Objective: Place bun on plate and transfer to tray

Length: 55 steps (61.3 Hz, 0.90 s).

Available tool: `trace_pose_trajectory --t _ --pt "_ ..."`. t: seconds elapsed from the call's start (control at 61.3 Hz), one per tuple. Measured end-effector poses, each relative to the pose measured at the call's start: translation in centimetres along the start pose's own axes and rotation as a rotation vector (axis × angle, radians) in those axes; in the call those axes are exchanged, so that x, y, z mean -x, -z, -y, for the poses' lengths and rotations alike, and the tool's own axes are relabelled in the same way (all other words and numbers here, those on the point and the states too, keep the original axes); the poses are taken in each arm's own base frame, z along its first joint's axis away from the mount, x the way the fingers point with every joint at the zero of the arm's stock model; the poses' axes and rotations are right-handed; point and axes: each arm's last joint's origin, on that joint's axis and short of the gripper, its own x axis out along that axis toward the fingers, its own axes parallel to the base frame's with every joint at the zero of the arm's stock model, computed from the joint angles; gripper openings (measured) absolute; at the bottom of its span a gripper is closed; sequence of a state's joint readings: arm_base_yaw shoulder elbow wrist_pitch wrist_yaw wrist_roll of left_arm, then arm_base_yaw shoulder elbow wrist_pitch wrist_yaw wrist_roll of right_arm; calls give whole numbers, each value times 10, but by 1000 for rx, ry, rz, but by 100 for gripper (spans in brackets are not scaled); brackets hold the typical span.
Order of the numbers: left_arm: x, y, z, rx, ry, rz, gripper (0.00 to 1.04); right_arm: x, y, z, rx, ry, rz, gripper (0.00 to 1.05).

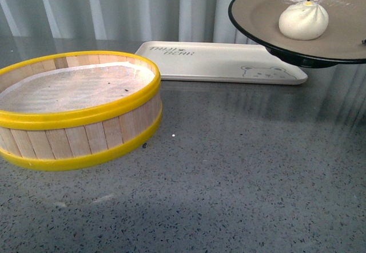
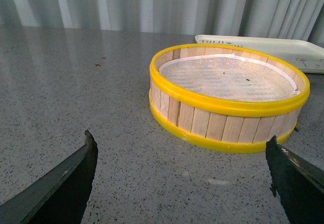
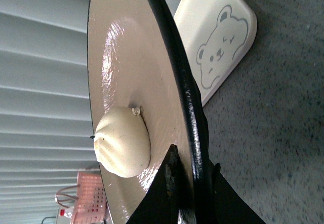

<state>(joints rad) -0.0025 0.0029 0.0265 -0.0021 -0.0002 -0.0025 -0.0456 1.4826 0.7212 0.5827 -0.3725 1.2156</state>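
Aloft at the frame's upper right, the plate (image 1: pixel 257 12), with the bun (image 1: pixel 303 20) near its centre, hangs over one end of the tray (image 1: pixel 217 64), roughly level, seemingly so nothing rolls. The right end effector (image 3: pixel 195 183) pinches its rim, while the left end effector (image 2: pixel 180 139) waits spread near the steamer basket (image 2: pixel 228 117).

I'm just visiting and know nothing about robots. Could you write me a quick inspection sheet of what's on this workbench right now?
Surface: grey speckled table, glossy, no spills seen.
Job's things: bun sits on the plate; the plate is held up off the table, near the right end of the tray; nothing seen on the tray.
Clutter: yellow-rimmed steamer basket, holding only its white liner with a few dark specks.
Grippers: left gripper open, holding nothing; right gripper shut on the plate's rim.
Cables: nothing seen.
Surroundings: pale pleated curtain behind the table.
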Motion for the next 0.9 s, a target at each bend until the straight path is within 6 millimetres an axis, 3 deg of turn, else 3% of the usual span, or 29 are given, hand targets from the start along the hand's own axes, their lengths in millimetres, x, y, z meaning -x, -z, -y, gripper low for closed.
trace_pose_trajectory --t 0.603,0.783,0.897 --pt "0 0 0 0 0 0 98 -169 -65 -15 -169 82 -67 3" --pt "0 0 0 0 0 0 98 -200 -67 -20 -161 104 -103 3" --pt "0 0 0 0 0 0 98 -209 -59 -20 -158 120 -127 3"
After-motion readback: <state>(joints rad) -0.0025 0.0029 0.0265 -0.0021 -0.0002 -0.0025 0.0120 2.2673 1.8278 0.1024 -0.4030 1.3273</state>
